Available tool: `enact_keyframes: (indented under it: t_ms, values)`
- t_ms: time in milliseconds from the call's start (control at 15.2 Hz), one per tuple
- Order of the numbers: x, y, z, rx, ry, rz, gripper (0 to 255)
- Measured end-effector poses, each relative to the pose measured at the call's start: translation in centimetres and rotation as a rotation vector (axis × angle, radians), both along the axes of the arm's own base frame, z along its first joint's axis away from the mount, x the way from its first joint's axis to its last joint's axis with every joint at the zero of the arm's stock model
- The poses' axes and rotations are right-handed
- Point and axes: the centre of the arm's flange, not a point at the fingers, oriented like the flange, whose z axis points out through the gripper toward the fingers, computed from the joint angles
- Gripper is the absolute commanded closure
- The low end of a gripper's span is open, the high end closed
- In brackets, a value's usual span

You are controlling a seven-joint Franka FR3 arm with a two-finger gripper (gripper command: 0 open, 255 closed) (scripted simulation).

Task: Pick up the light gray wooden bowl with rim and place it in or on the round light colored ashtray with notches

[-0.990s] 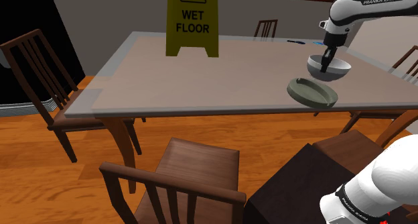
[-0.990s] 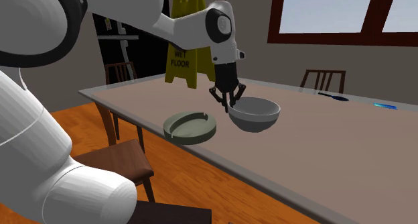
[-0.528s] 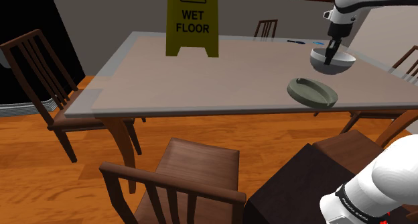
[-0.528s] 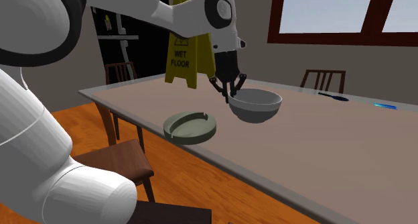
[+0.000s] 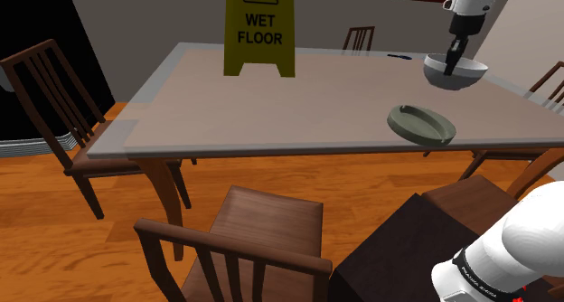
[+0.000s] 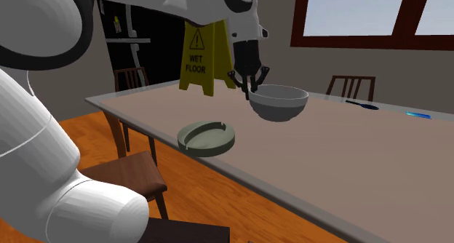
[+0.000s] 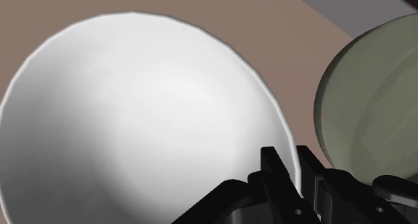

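Light grey bowl (image 6: 279, 103) is clamped at its rim by the gripper (image 6: 251, 92) — in the wrist view the rim is seen pinched between the two closed fingers (image 7: 271, 168), one inside the wall and one outside. The bowl is held upright, clear above the table (image 6: 349, 154), hung off to one side of the fingers. The ashtray (image 6: 206, 138) is left flat near the table edge — lower, toward the second exterior view's left, untouched by the bowl.

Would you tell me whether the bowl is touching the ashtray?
Apart: the second exterior view shows the bowl, clasped by the claw, hanging clear of the ashtray.
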Motion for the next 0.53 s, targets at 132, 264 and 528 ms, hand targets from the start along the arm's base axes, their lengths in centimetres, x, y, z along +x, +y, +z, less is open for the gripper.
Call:
enact_keyframes:
  t_ms: [132,264,528]
  values:
    - [-0.1,0.1,0.9,0.0,0.0,0.0,255]
    - [-0.5,1.4,1.4,0.001,0.0,0.0,255]
    - [-1.3,6.2,2.2,0.001,0.0,0.001,255]
